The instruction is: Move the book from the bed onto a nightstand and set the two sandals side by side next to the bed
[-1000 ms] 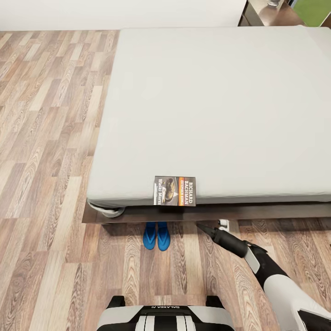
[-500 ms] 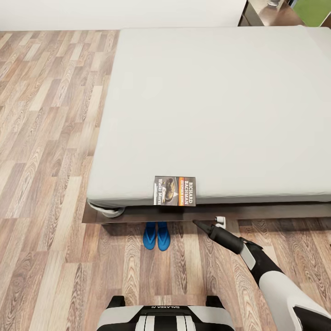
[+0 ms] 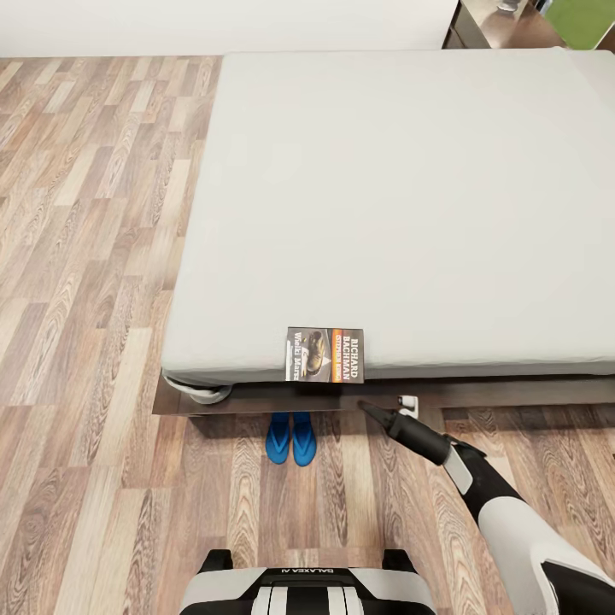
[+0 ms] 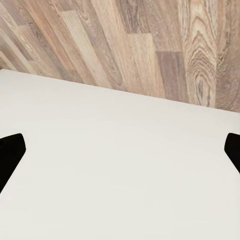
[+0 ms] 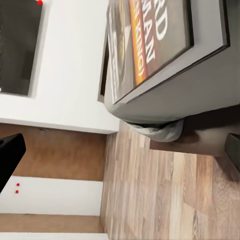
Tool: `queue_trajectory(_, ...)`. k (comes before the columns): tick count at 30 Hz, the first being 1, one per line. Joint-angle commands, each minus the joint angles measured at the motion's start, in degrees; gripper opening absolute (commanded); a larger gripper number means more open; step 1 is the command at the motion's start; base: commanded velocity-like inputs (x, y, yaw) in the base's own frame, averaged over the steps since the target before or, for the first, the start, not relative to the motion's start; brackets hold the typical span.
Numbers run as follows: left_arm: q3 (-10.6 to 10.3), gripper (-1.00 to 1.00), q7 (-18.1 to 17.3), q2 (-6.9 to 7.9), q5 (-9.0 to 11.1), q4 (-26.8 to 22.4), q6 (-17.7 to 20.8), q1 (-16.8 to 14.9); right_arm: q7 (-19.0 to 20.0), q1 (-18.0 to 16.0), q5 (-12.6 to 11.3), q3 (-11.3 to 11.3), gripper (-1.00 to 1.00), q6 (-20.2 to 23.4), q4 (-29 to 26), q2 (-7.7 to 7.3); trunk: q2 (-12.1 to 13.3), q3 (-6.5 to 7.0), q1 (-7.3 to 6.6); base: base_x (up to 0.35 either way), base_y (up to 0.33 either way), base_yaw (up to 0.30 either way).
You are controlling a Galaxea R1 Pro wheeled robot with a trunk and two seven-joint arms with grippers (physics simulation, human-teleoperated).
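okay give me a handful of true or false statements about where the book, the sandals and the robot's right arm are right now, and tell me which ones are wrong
1. The book lies at the near edge of the bed. True.
2. The two sandals lie far apart on the floor. False: they lie side by side on the floor, just in front of the bed frame.
3. The right end effector is holding the book. False: it is open and empty, below and to the right of the book in the head view.
4. The book's cover faces up. True.
5. The book is on a nightstand. False: it is on the mattress.
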Motion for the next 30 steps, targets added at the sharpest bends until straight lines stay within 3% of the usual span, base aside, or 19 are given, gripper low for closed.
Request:
queue_trajectory(1,-0.5,1.0,0.1,-0.01,0.5,0.1,-0.2,0.0,0.2,-0.1,-0.1,-0.2,1.0,0.6,0.0,-0.06,0.0,-0.02,0.0,0.0,0.0,0.0)
queue_trajectory(21,-0.5,1.0,0.0,-0.04,0.5,0.0,-0.3,0.0,1.1,-0.8,-0.2,-0.6,1.0,0.3,0.0,-0.64,0.0,-0.02,0.0,0.0,0.0,0.0)
queue_trajectory(30,-0.5,1.0,0.0,-0.03,0.5,0.0,-0.4,0.0,3.6,-0.8,-0.2,-0.7,1.0,0.3,0.0,-0.94,0.0,-0.02,0.0,0.0,0.0,0.0)
